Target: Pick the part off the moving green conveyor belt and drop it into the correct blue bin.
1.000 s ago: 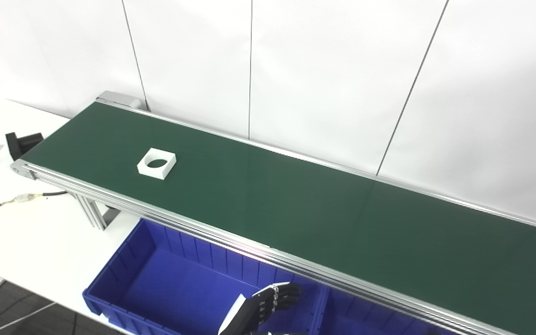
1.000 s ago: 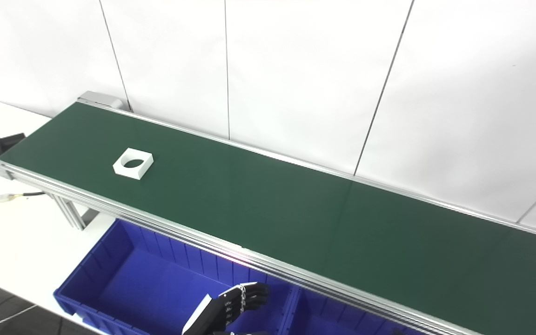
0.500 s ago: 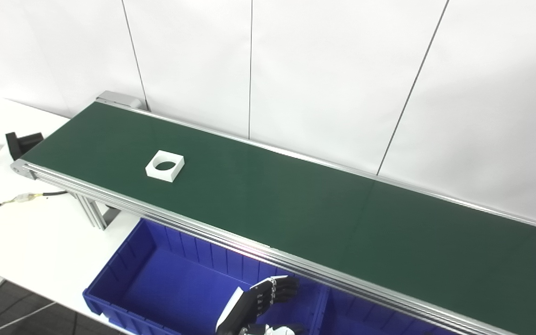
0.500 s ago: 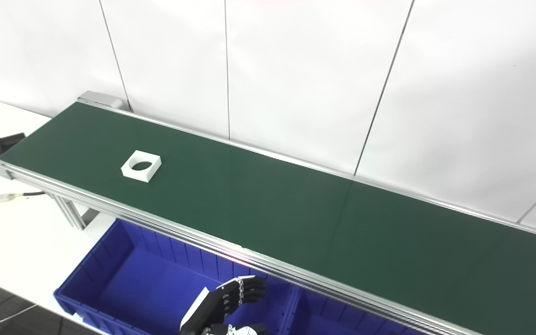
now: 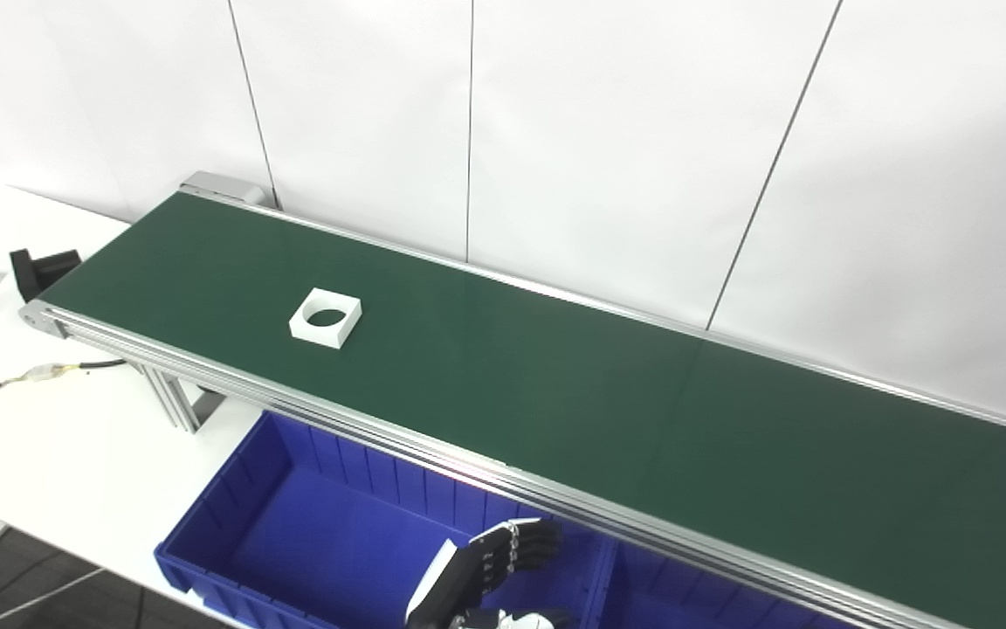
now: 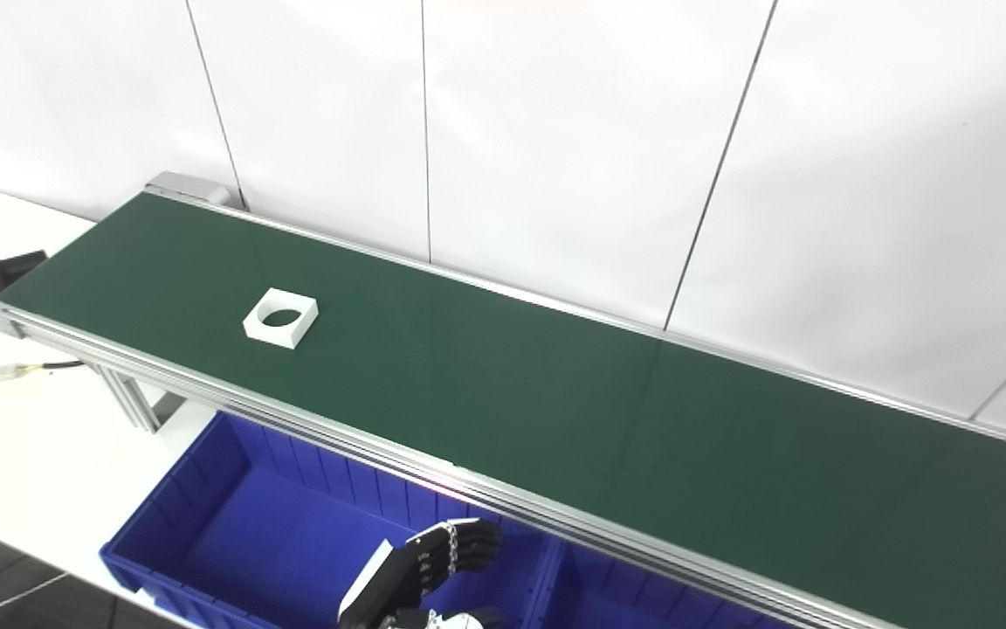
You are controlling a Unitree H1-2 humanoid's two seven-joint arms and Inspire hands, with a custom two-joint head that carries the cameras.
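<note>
Left hand: the black-fingered robot hand point(image 5: 492, 568) hangs at the bottom edge of the view, above the blue plastic bin point(image 5: 232, 515); its fingers are curled loosely apart and hold nothing.
Right hand: not visible in either view.
Bin below: the open blue bin sits under the near rail of the belt, with a dividing wall just right of the hand and a second compartment point(image 5: 686, 603) beyond it.
Belt: the long dark green conveyor belt point(image 5: 555, 384) with aluminium side rails runs from the far left end toward the near right.
Part: a white square plastic block with a round hole through its middle point(image 5: 326, 317) lies flat on the belt near its left end, closer to the near rail than the far one, well apart from the hand.
Handling: it looks rigid, light and smooth-sided, so likely not fragile but apt to slip.
Hold: pinching two opposite flat sides, or hooking a finger in the hole against an outer wall, seems best.
Timing: the belt carries it, so the reach should probably lead it.
</note>
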